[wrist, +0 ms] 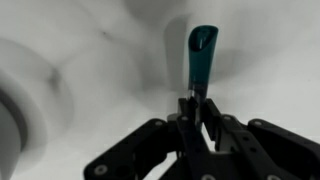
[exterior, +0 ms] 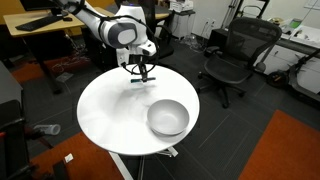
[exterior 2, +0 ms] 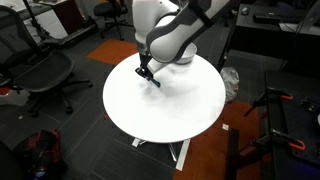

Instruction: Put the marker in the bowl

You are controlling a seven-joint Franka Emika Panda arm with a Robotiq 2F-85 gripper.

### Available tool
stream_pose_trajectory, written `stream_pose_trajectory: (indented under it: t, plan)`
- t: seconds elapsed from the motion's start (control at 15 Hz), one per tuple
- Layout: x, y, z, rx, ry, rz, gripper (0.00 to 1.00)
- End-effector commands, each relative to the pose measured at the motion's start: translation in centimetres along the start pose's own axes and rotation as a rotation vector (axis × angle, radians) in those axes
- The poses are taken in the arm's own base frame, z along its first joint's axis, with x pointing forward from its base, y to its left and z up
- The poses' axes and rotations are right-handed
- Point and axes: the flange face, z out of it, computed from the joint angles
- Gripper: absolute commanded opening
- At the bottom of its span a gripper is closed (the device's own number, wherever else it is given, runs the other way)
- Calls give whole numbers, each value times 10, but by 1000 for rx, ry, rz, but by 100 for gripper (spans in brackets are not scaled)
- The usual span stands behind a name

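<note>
The marker is pinched between the narrowed fingers of the hand, teal end sticking out, low over the round white surface. The light-grey bowl stands well apart on it.

I have the deep round light-grey bowl sitting on the round white counter, close to the edge nearest the camera in an exterior view. My gripper hangs by the far edge, well apart from the bowl. The thin dark teal-ended marker is between its fingers, sticking out ahead of them.
</note>
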Motion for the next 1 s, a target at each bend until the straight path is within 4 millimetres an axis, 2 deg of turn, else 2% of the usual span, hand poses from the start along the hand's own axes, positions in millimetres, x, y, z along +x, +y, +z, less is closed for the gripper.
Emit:
stream_pose_trajectory:
  t: [0.0, 0.6, 0.93]
  plan:
    - [-21, 21, -39, -11, -66, -76, 5]
    - [-63, 92, -74, -57, -120, -117, 5]
    - [-80, 136, -74, -54, -125, -95, 5]
